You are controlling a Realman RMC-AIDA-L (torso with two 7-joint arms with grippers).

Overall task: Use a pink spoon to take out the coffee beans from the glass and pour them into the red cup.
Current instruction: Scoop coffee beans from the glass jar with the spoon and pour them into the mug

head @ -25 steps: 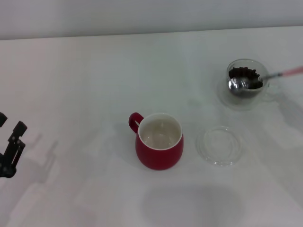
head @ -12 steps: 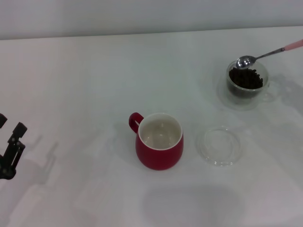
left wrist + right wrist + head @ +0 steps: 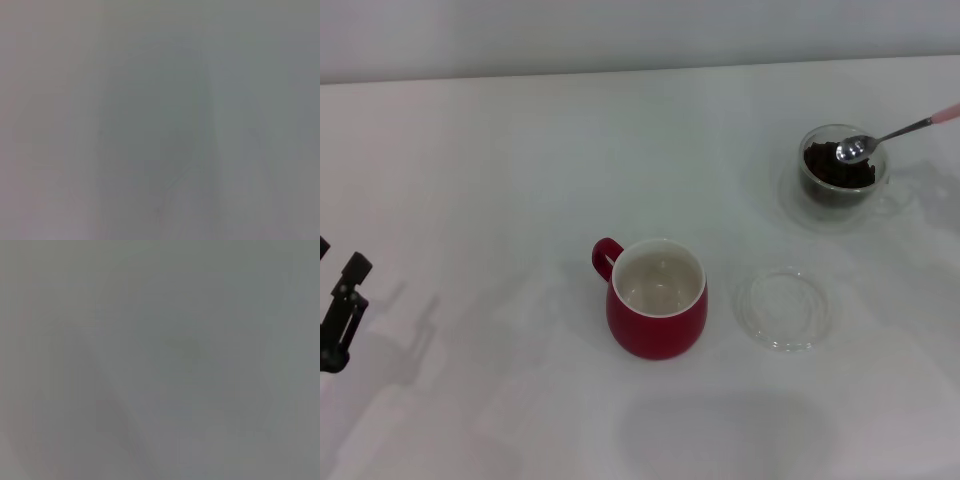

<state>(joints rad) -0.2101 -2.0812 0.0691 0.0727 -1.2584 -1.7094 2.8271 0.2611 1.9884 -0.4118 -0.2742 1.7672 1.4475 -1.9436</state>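
The glass (image 3: 840, 190) stands at the far right of the white table with the coffee beans (image 3: 828, 166) heaped inside it. The pink spoon (image 3: 890, 135) hangs tilted over the glass, its shiny bowl just above the beans and its pink handle end running off the right edge. Whatever holds it is out of view, as is my right gripper. The red cup (image 3: 657, 300) sits mid-table with its handle to the left and its white inside showing. My left gripper (image 3: 335, 258) is parked at the left edge, far from everything, its fingers apart and holding nothing.
A flat clear glass saucer (image 3: 783, 308) lies just right of the red cup, below the glass. Both wrist views show only a blank grey surface.
The spoon's bowl rose out of the beans to the glass's far rim, then came down and right over the beans. My left gripper slid slightly toward the left edge.
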